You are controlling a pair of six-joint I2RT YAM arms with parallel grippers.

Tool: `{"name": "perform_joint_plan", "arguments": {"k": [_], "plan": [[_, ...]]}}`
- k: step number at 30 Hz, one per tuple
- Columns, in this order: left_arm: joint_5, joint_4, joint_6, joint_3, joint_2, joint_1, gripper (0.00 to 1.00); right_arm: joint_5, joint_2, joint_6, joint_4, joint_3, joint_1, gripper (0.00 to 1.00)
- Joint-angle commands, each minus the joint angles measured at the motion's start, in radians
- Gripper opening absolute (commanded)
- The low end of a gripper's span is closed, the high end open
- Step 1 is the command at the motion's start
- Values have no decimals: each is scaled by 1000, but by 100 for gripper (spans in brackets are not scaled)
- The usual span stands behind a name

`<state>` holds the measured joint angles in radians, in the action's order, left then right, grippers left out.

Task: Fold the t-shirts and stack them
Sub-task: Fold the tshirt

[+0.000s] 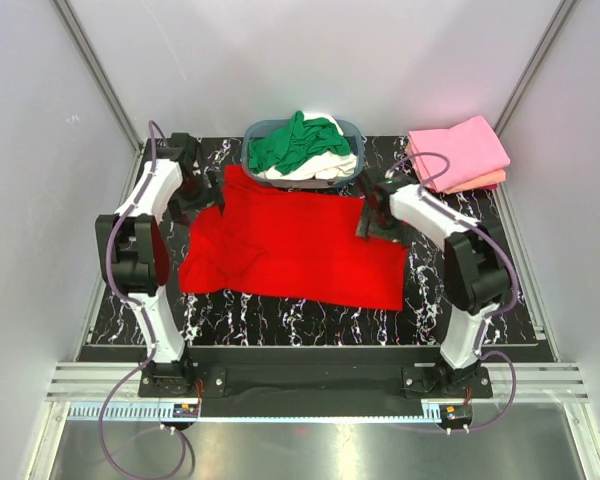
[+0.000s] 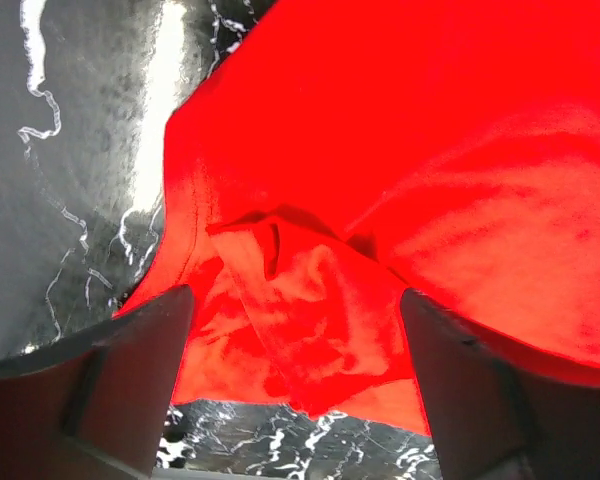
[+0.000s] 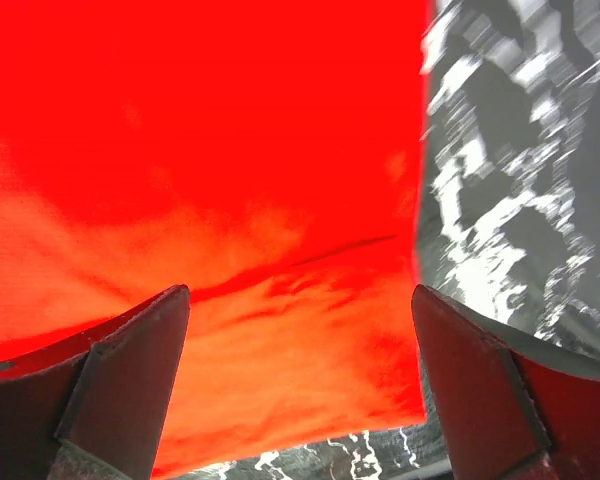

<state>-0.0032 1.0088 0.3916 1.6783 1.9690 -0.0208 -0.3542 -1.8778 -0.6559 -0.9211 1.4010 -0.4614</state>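
A bright red t-shirt [image 1: 300, 245] lies spread on the black marbled table [image 1: 460, 300], its left side bunched. My left gripper [image 1: 202, 200] is open at the shirt's far left corner, and the left wrist view shows a folded sleeve of the red shirt [image 2: 320, 320] between its jaws. My right gripper [image 1: 375, 215] is open over the shirt's far right corner, and the right wrist view shows the red shirt's edge [image 3: 310, 330] below it. A green t-shirt [image 1: 290, 143] and a white t-shirt [image 1: 315, 168] fill the basket. Folded pink [image 1: 458, 150] and salmon [image 1: 485, 180] t-shirts are stacked at the far right.
The blue-grey plastic basket [image 1: 355, 135] stands at the back centre, touching the red shirt's far edge. White walls enclose the table on three sides. The arm bases stand at the near edge.
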Motion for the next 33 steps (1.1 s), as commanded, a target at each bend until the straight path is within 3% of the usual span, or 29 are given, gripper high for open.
{"name": "perform_joint_plan", "arguments": {"k": [1,4,10,13,19,26,31,33], "plan": [[-39,-4,7,-6,-165,8,98,-9,135,30,-55,67,59,100],[-28,-25,30,-144,-295,42,99,36,276,-8,-50,-9,63,100],[54,-163,104,-532,-568,117,99,331,592,-168,181,-507,61,100],[60,-219,157,-666,-637,137,98,389,660,-223,232,-632,61,100],[51,-300,256,-821,-674,151,96,437,645,-274,316,-741,60,97],[6,-412,328,-928,-664,159,93,393,551,-278,363,-741,60,92],[-30,-498,351,-985,-633,157,83,313,526,-301,347,-738,63,75],[-35,-550,359,-1003,-627,157,76,278,522,-303,335,-737,63,61]]}}
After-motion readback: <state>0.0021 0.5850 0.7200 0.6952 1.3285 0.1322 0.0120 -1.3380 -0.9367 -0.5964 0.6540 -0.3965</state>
